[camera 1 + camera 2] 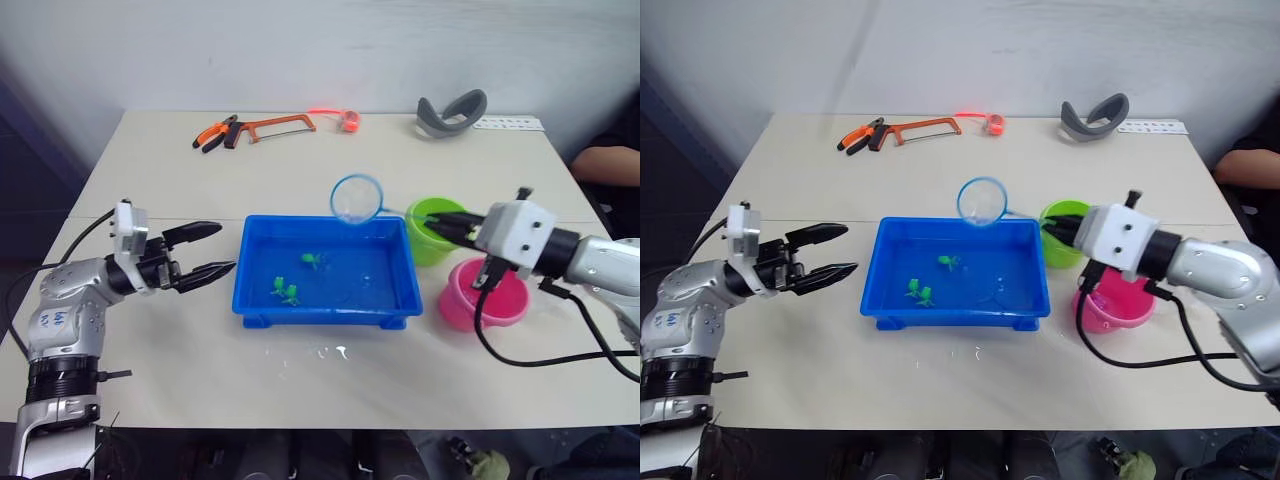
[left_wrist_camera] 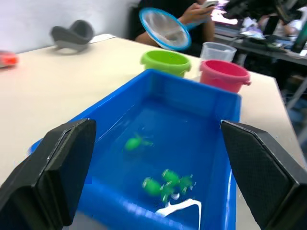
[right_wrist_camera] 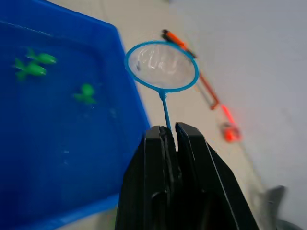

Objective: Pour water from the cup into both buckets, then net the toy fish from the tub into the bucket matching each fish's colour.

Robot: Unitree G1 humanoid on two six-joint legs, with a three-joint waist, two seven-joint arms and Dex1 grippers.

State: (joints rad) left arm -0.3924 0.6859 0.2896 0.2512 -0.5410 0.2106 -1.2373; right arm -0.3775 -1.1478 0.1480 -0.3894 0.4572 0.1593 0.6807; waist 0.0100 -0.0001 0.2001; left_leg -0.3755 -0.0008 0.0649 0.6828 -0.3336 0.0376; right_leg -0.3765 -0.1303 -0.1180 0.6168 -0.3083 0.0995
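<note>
The blue tub (image 1: 325,308) sits mid-table, holding water and three green toy fish (image 1: 288,292). My right gripper (image 1: 437,222) is shut on the handle of the net (image 1: 357,199), whose blue hoop hangs tilted above the tub's far rim; its mesh looks empty. The lime green bucket (image 1: 425,250) stands just right of the tub, partly hidden by that gripper. The pink bucket (image 1: 480,300) is nearer, under my right wrist. To the right of the pink bucket stands the clear cup (image 2: 218,50). My left gripper (image 1: 225,247) is open, level with the tub's left wall and a little apart from it.
Orange pliers (image 1: 212,135), a hacksaw (image 1: 275,126), an orange roll (image 1: 348,120) and a grey curved band (image 1: 452,110) lie along the far edge. Spilled water (image 1: 330,352) spots the table before the tub. A person's arm (image 1: 608,160) rests at the far right.
</note>
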